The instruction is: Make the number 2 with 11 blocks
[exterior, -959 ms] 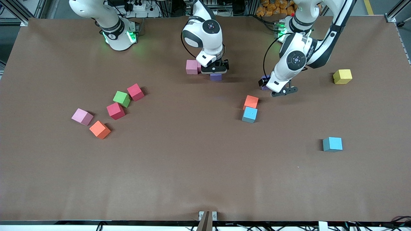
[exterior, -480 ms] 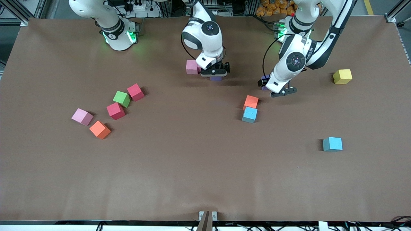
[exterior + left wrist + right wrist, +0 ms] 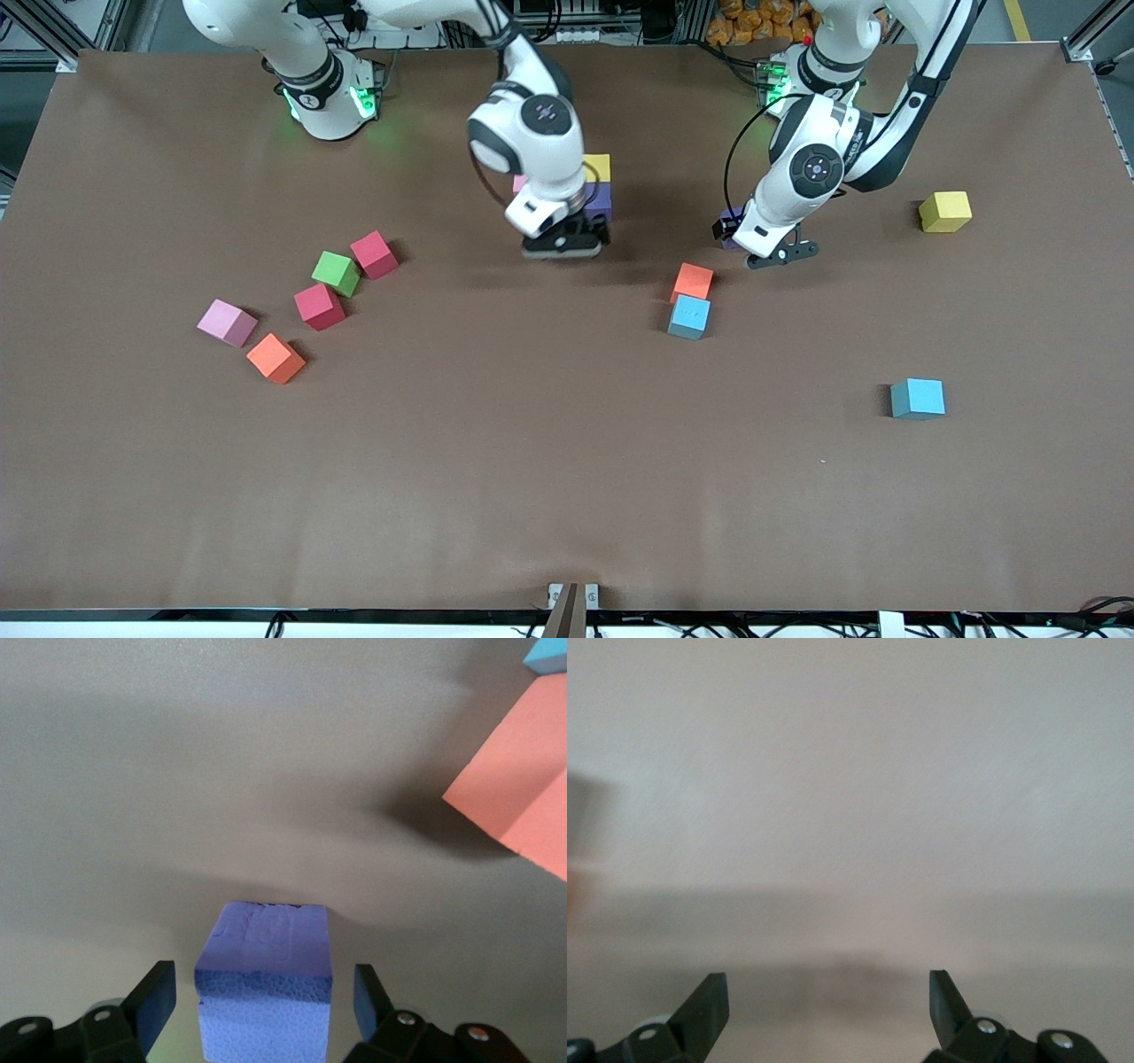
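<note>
- my left gripper (image 3: 266,992) was down low at the left arm's end of the table (image 3: 532,487), with a purple block (image 3: 264,943) sitting right between the fingers (image 3: 158,997)
- fingers were spread on both sides of it, with a bit of a gap on each side, so not pinching it as far as I could see
- that purple block sat on the table, and the first orange block (image 3: 693,281) was near it, a bit nearer the front camera
- a light blue block (image 3: 689,316) touched that orange one on the side nearer the camera
- my right gripper (image 3: 564,241) hung over bare table around the middle, fingers spread wide with nothing between them
- just beside it was a little cluster: the second purple block (image 3: 601,199) with a yellow block (image 3: 598,167) touching it on the side farther from the camera, plus a pink block (image 3: 518,183) mostly hidden by my right arm
- toward the left arm's end, well apart: another yellow block (image 3: 944,211) and another light blue block (image 3: 918,398)
- toward the right arm's end, a loose bunch: two deep pink blocks (image 3: 374,253) (image 3: 319,306) with the green cube (image 3: 337,272) between them, then a pale pink block (image 3: 227,322) and a second orange block (image 3: 275,358) nearer the camera
</note>
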Tool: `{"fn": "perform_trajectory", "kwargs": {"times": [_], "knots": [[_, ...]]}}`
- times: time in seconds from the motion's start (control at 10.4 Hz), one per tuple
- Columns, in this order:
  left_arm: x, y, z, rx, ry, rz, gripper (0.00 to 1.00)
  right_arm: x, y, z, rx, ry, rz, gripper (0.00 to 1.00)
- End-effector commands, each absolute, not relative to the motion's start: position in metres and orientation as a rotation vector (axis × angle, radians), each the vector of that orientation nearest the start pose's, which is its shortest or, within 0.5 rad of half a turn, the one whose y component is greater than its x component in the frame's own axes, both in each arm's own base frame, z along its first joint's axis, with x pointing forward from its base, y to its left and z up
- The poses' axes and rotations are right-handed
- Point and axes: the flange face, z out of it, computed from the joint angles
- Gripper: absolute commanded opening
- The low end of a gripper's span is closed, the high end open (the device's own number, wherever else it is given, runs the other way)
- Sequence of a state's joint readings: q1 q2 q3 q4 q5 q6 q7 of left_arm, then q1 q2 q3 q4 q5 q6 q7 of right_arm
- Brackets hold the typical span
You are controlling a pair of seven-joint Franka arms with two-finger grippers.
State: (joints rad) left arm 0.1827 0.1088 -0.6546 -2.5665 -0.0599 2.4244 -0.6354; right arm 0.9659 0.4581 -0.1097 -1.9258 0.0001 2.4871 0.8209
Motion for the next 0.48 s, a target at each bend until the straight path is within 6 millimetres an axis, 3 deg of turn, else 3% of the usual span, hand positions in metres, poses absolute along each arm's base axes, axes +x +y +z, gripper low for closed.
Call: {"fn": "perform_trajectory", "kwargs": {"times": [0.0,0.19,0.38], "knots": [[0.373,-0.198,0.215,-3.077,-0.324,0.389,0.9,0.454,0.43,0.29,-3.108,-0.255,-0.123,1.0],[0.371,-0.197,0.213,-3.075,-0.324,0.397,0.9,0.486,0.383,0.302,-3.098,-0.413,-0.048,1.0],[0.37,-0.198,0.211,-3.074,-0.321,0.404,0.9,0.513,0.323,0.308,-3.067,-0.588,-0.002,1.0]]}}
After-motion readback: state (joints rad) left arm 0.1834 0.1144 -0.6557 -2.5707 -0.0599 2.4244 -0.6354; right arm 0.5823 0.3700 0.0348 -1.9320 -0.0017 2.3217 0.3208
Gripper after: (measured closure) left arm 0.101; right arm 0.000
